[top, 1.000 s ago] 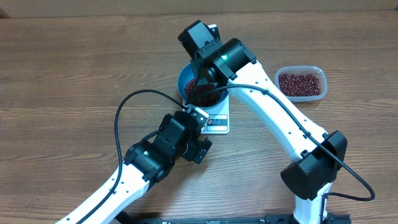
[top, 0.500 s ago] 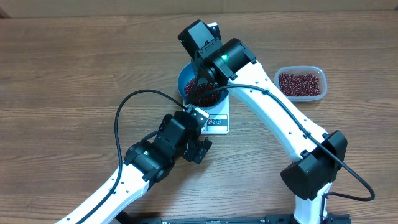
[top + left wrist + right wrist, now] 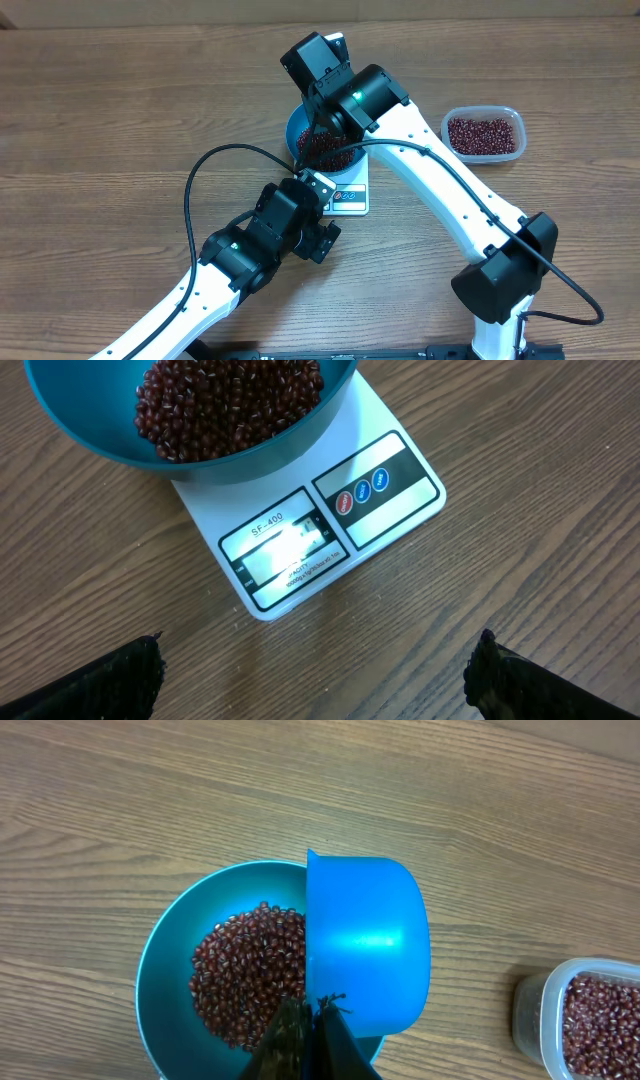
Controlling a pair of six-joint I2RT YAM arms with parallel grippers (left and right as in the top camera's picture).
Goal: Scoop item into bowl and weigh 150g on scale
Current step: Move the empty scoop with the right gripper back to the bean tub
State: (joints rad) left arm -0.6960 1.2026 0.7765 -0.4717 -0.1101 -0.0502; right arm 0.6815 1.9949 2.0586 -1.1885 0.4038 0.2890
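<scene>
The blue bowl (image 3: 160, 950) stands on the white scale (image 3: 330, 530) and holds a heap of dark red-brown beans (image 3: 245, 975). My right gripper (image 3: 315, 1010) is shut on the handle of a small blue scoop (image 3: 368, 945). The scoop hangs over the bowl's right half, turned on its side with its mouth toward the beans, and no beans show in it. My left gripper (image 3: 318, 650) is open over bare table just in front of the scale's display edge, with nothing between its fingers. From overhead, the right wrist covers much of the bowl (image 3: 293, 132).
A clear plastic tub (image 3: 485, 135) of more beans sits to the right of the scale, also seen in the right wrist view as the tub (image 3: 590, 1020). The left arm's black cable (image 3: 195, 190) loops over the table left of the scale.
The right wrist has shifted slightly left and back above the bowl. The left arm has not moved.
</scene>
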